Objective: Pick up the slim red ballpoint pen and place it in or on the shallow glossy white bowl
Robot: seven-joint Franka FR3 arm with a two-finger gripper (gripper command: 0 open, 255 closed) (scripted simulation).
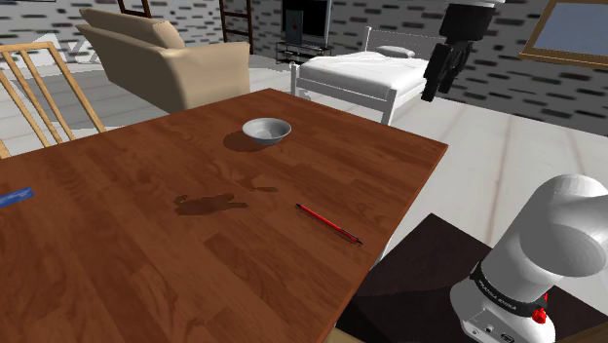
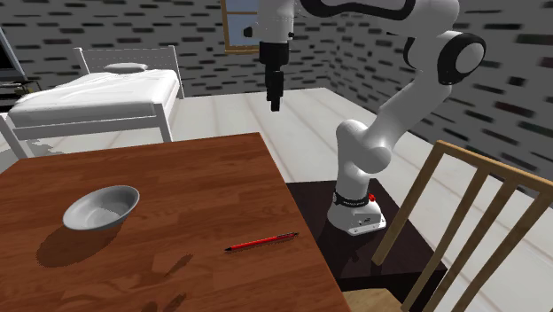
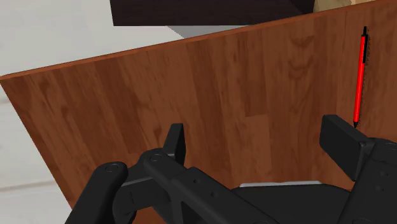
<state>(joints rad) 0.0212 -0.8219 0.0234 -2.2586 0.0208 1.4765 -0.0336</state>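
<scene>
A slim red pen [image 1: 328,223] [image 2: 261,241] lies flat on the brown wooden table [image 1: 146,253] [image 2: 204,164], near the edge that faces the robot's stand. The shallow white bowl [image 1: 266,130] [image 2: 101,208] sits upright further in on the table, well apart from the pen. My black gripper [image 1: 438,73] [image 2: 276,89] hangs high in the air above the table, touching nothing. In the wrist view the gripper [image 3: 257,143] is open and empty, and the pen [image 3: 361,76] lies on the wood just past one finger [image 3: 340,143].
A wooden chair [image 1: 39,88] [image 2: 470,222] stands at the table's side. A blue flat object [image 1: 15,197] lies at the table's edge on the shoulder view's left. A beige sofa [image 1: 156,58] and a white bed [image 1: 361,73] [image 2: 97,93] stand behind. The dark stand [image 1: 429,283] adjoins the table.
</scene>
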